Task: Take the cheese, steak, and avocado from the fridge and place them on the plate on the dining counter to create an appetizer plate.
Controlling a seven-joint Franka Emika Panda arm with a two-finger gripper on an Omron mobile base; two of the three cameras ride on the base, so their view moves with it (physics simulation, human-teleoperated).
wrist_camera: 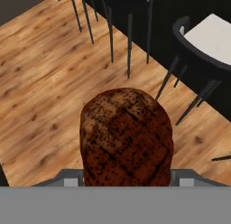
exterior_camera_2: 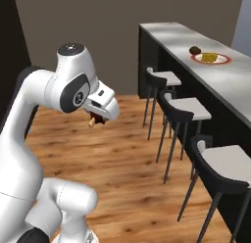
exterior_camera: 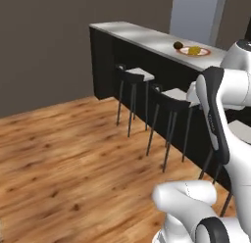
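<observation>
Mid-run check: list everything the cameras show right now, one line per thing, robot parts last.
steak: one, dark reddish-brown with grill marks, between the gripper's fingers, above the wood floor
plate: one, red-orange rim, on the dining counter's far stretch
cheese: one, yellow, on the plate
avocado: one, dark brown, at the plate's far edge; on the rim or beside it, cannot tell
dining counter: one, pale grey top, black base
stools: four, black with grey seats, along the counter
floor: brown wood planks
wall: grey-brown, behind the counter
gripper: one, closed on the steak, away from the counter
arm: one, white with dark joints
</observation>
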